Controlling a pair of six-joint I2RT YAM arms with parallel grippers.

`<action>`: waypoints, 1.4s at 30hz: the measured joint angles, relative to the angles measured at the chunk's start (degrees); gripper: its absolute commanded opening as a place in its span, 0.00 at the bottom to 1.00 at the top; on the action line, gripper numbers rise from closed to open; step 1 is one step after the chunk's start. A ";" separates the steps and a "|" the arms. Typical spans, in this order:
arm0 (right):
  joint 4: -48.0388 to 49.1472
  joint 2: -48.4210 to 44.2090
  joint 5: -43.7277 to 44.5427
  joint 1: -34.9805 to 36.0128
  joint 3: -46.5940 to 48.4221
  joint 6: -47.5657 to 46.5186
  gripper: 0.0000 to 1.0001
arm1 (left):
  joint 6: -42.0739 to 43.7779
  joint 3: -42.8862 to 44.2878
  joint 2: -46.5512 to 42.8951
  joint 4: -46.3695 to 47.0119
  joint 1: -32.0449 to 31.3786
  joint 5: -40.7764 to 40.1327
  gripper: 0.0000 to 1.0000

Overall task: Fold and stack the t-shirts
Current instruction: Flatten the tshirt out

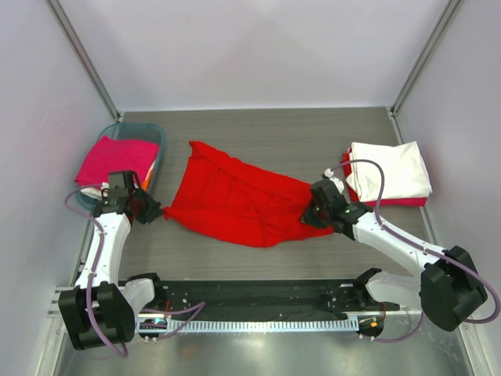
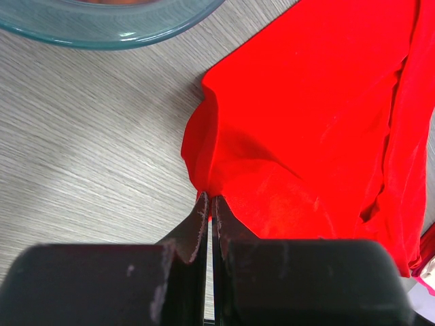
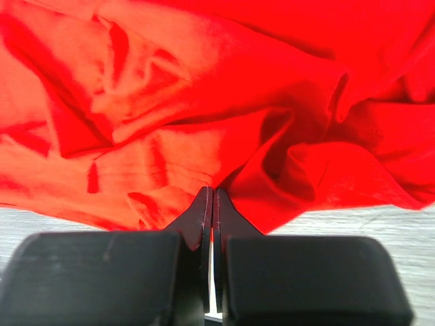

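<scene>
Left pincer (image 2: 207, 204): jaws closed, pinching the left corner of the red t-shirt (image 1: 235, 200). Right pincer (image 3: 209, 193): jaws closed on its crumpled right edge. Red t-shirt: spread rumpled on the surface (image 1: 297, 133). Teal basket (image 1: 160, 149) holding magenta t-shirt (image 1: 117, 157): left of the red t-shirt. Folded white t-shirt (image 1: 391, 172): right of the red t-shirt.

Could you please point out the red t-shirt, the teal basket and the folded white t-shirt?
red t-shirt (image 1: 235, 204): top external view, middle of the spread cloth.
teal basket (image 1: 141, 125): top external view, far rim.
white t-shirt (image 1: 391, 171): top external view, centre of its folded top.
</scene>
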 measured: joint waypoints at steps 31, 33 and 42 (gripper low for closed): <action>-8.39 5.66 3.45 -9.33 33.42 -10.60 0.01 | -2.64 10.91 7.78 1.05 0.00 2.08 0.00; -8.13 6.25 3.65 -10.88 40.17 -12.20 0.01 | -3.34 16.74 10.05 1.18 0.02 2.38 0.00; -8.66 2.38 3.98 -13.77 67.63 -20.28 0.01 | -3.48 52.37 17.59 -4.87 2.36 5.84 0.00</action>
